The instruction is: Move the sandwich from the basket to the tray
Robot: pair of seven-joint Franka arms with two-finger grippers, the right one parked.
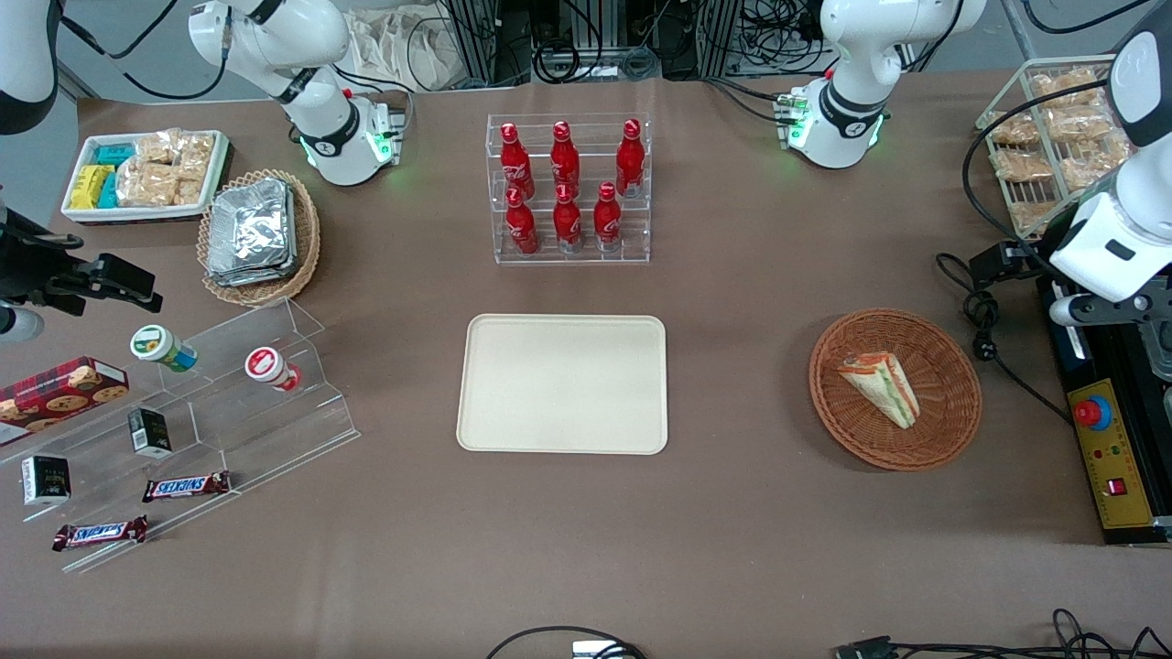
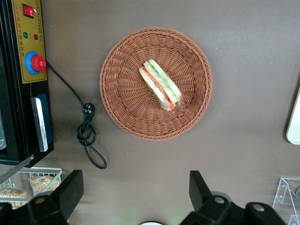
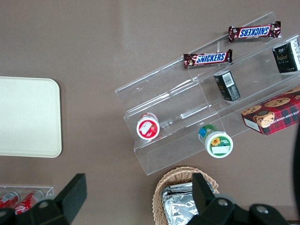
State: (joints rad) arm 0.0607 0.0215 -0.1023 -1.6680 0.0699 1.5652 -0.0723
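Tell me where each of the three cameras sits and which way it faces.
Front view: high, facing the robots, looking down on the table; both arms' bases show.
Left wrist view: on the working arm, looking straight down at the sandwich in the basket; the open gripper hangs above bare table beside the basket.
Right wrist view: on the parked arm, looking down at the snack shelf.
All three views show the tray.
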